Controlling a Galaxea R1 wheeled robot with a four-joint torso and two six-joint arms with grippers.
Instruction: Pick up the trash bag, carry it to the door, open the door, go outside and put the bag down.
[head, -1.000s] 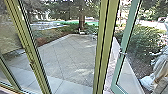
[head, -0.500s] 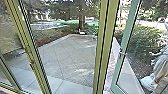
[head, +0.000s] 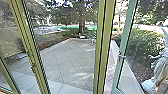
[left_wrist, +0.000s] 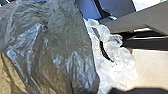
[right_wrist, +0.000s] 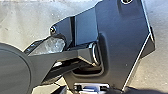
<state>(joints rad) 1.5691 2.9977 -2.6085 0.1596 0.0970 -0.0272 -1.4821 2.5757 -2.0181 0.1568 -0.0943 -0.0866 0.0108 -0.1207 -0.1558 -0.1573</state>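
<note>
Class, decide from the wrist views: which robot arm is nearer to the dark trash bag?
Left. The left wrist is close by the dark trash bag, which looms large; the right wrist seems farther off, above the robot's dark plate.

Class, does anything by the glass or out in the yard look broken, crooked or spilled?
Nothing stands out as broken or spilled. The green frame posts lean in the head view, probably just the wide-angle camera.
</note>
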